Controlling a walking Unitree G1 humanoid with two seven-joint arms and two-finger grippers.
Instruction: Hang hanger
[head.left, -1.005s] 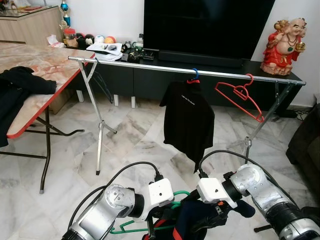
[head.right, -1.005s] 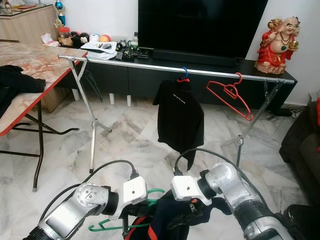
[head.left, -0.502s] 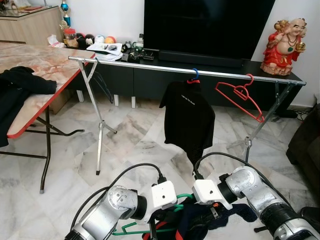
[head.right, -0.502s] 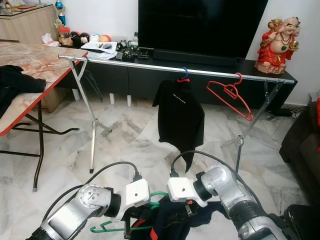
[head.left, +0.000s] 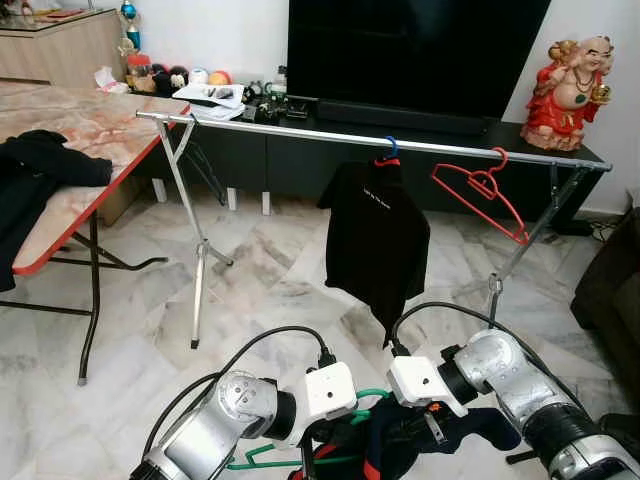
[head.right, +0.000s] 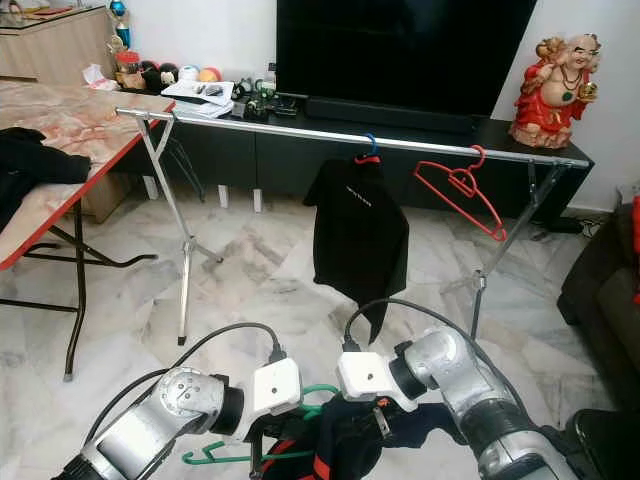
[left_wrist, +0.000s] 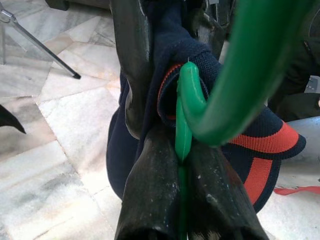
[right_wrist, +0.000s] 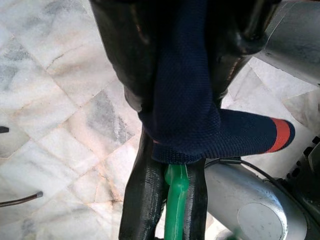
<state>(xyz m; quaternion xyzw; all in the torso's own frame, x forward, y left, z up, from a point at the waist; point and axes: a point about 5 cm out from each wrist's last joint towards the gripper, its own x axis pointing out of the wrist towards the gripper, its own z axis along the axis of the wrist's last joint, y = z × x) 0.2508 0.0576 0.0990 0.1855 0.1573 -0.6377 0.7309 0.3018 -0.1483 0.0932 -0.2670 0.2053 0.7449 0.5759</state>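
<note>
Low in front of me, my left gripper is shut on a green hanger, whose hook curves up between my two wrists. My right gripper is open around a navy garment with orange-red trim, which is bunched around the hanger. The two grippers are almost touching. Ahead stands a silver clothes rail. On it hang a black shirt on a blue hanger and an empty red hanger.
A red-edged folding table with a black garment on it stands at the left. Behind the rail are a dark TV console, a large TV and a red statue. A dark sofa is at the right. The rack's legs spread over the marble floor.
My right wrist has shifted slightly toward the left one, and the navy garment hangs lower between the grippers. The left is shut on the hanger; the right is open around the garment.
</note>
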